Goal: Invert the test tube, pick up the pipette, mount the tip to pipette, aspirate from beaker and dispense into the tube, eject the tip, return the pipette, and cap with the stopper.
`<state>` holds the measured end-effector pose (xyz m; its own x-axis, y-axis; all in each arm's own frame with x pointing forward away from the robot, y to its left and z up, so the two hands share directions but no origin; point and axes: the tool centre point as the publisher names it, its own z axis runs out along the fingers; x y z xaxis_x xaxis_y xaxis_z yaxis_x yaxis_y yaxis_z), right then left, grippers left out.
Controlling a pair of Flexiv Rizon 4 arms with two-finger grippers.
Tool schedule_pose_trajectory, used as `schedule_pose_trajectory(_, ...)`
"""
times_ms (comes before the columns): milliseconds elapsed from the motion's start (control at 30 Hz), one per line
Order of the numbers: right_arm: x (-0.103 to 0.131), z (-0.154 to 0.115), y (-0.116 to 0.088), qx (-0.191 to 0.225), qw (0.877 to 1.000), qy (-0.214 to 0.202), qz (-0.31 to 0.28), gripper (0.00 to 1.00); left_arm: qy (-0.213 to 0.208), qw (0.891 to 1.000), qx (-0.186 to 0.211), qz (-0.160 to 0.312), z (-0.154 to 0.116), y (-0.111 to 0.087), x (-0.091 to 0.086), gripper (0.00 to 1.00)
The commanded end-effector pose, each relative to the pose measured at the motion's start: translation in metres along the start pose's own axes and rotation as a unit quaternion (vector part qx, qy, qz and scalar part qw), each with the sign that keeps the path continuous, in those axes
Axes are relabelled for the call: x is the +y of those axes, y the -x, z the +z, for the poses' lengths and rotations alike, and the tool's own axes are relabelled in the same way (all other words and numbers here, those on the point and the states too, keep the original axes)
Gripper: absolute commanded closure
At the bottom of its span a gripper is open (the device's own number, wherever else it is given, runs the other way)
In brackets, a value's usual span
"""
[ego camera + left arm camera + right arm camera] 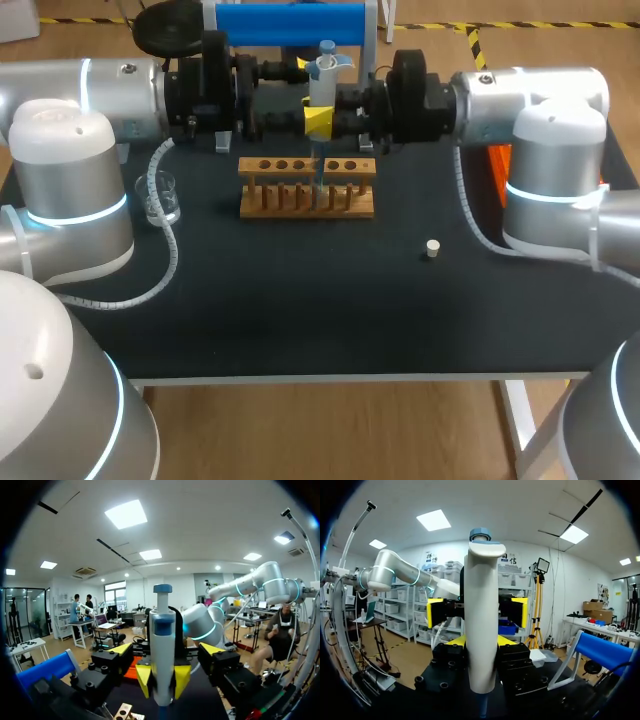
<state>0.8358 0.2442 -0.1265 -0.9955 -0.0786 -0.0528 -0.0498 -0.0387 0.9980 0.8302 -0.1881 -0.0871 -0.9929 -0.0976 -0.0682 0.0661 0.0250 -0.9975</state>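
Toward the back of the dark surface (300, 300), our two arms meet head-on above a wooden rack (305, 200), the left arm (110, 95) coming in from the left side and the right arm (520, 95) from the right. Our right hand (319, 122) is pinching the pipette (322, 80) low on its pale body, with its yellow fingertips (144, 676) pressed against opposite sides. The pipette stands upright with its blue-capped plunger on top. Our left hand (166, 649) is spread wide. It faces the right hand, its own yellow ends stand well apart with the pipette between them, and we see them touch nothing. From the pipette's lower end a thin bluish tip (319, 160) runs straight down to the rack's row of holes. A clear test tube (320, 188) appears to stand in the rack at that spot, but we cannot tell tip from glass there, nor how deep the tip sits. A small clear beaker (160, 195) stands near the surface's left edge, just beside the left arm's white coiled cable (165, 250) and well apart from the rack. The cream stopper (432, 249) lies alone on the surface, to the right of the rack and nearer the front. Behind the hands, at the far edge, a stand (290, 20) carries a blue bar across its top. Any print on the pipette is too small for us to read.
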Motion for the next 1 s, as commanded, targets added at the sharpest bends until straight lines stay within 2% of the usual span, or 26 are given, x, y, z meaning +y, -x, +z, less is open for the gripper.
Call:
schedule_pose_trajectory(33, 0.003, -0.026, 0.009, 0.012, 1.000, -0.004, -0.001, 1.00, -0.001, 1.000, -0.001, 0.001, 0.000, -0.001, 0.001, 0.00)
schedule_pose_trajectory(567, 0.002, -0.119, 0.048, 0.028, 1.000, -0.001, 0.007, 1.00, -0.001, 1.000, -0.001, 0.001, 0.000, -0.001, 0.001, 0.00)
schedule_pose_trajectory(1000, -0.001, -0.171, 0.072, 0.037, 0.999, 0.005, 0.020, 1.00, -0.001, 1.000, -0.001, 0.001, 0.000, -0.001, 0.001, 0.00)
